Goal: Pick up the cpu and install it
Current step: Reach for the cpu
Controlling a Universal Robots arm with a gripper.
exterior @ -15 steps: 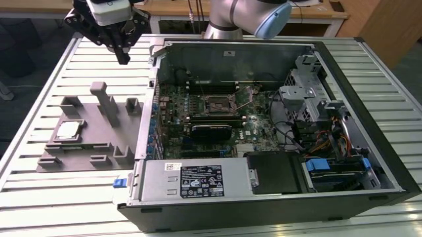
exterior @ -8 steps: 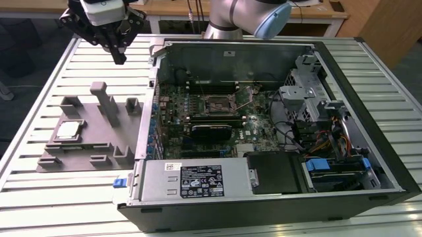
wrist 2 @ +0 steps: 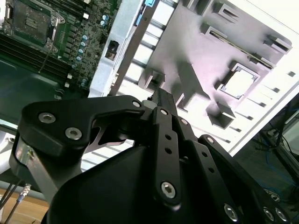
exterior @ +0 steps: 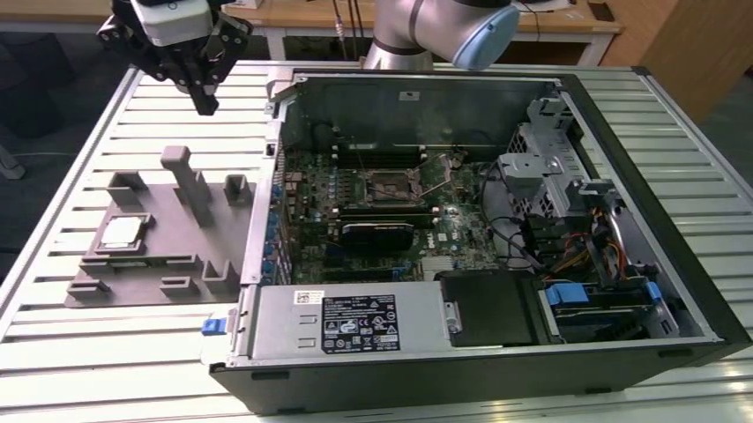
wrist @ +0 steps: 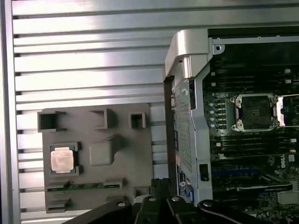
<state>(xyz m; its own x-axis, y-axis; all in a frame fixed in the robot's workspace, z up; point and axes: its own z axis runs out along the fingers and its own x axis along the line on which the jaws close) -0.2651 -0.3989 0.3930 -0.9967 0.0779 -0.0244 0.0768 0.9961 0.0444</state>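
- Jaws look pressed together with nothing between them; the gripper [exterior: 207, 106] hangs above the slatted table [exterior: 94, 123], near the far corner of the computer case [exterior: 659, 220]
- In both wrist views the dark fingertips meet with no gap [wrist 2: 161, 95] [wrist: 161, 184]
- Lying flat in a square pocket of the grey tray [exterior: 141, 291] is the cpu [exterior: 122, 233], shiny side up, on the exterior view's left of the case and well apart from the gripper; both wrist views show it seated there too [wrist 2: 239, 83] [wrist: 62, 159]
- Inside the case, the socket [exterior: 389, 187] on the board looks open and empty
- Risk, as I judge it: the chip is thin and sits low in its pocket, so fingers could skid off its rim or tip it up on one edge
- Risk: upright posts [exterior: 182, 181] stand just beside the pocket, and a slanted approach could knock them or shove the tray
- Risk: the case wall [exterior: 273, 176] stands between tray and socket, so a low carry could clip it
- Risk: a tilted or dropped chip could bend the socket's fine contacts
- Count: one gripper, one cpu, one tray, one case, one socket, and one green strip [wrist: 86, 185] lying in a tray slot in the first wrist view
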